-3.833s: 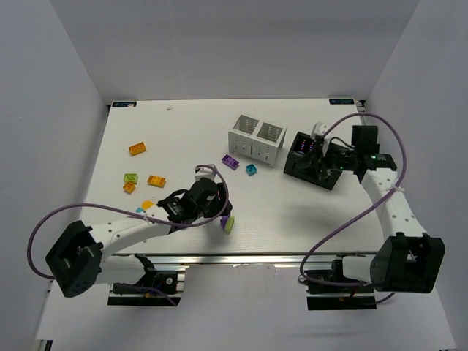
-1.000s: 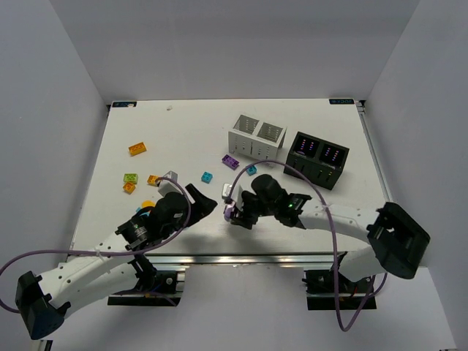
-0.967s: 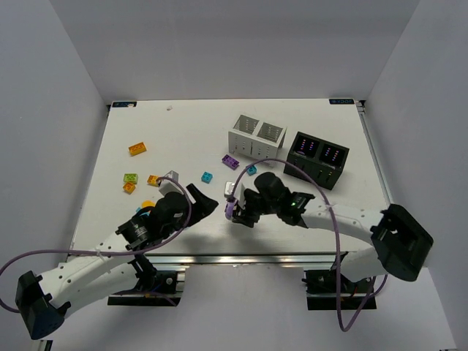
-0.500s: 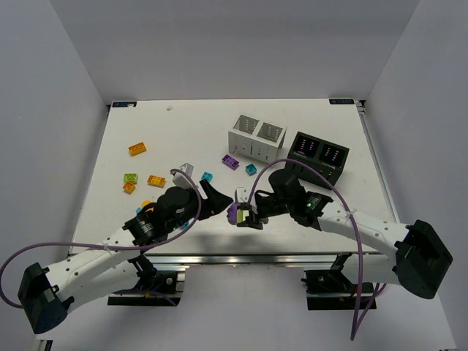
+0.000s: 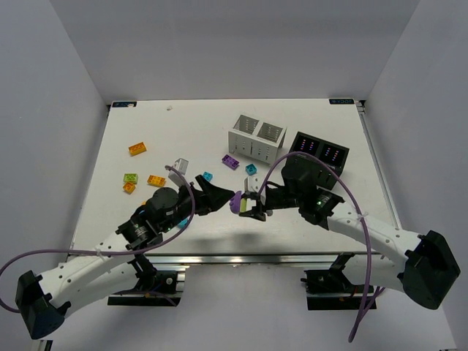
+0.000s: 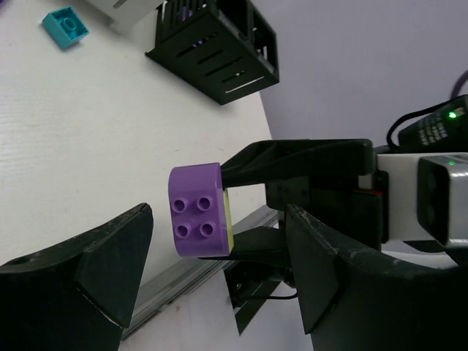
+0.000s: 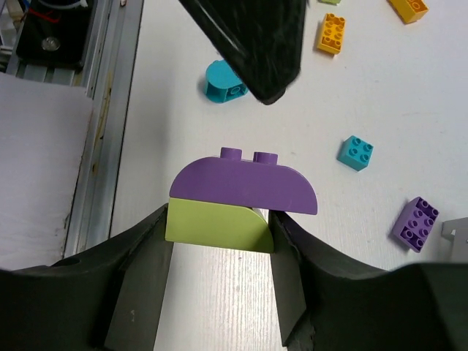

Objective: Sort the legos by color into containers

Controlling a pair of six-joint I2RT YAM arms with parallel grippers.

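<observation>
My right gripper (image 7: 219, 235) is shut on a lime green lego (image 7: 216, 225) that has a rounded purple lego (image 7: 245, 189) stuck on top of it. The stack (image 5: 238, 204) hangs above the table's front middle. My left gripper (image 5: 223, 197) is open and faces it from the left. In the left wrist view the purple lego (image 6: 196, 208) shows between the spread fingers (image 6: 110, 252), touching neither. The white container (image 5: 256, 137) and the black container (image 5: 319, 153) stand behind.
Loose legos lie on the left half of the table: orange ones (image 5: 137, 148) (image 5: 156, 180), a lime one (image 5: 131, 178), cyan ones (image 5: 207, 176) (image 5: 251, 169) and a purple one (image 5: 230, 161). A cyan rounded lego (image 7: 223, 80) lies near the front edge rail (image 7: 102, 110).
The right gripper has carried the stack a little to the right and up. The left gripper has followed it to the right, and its jaws have spread a bit wider.
</observation>
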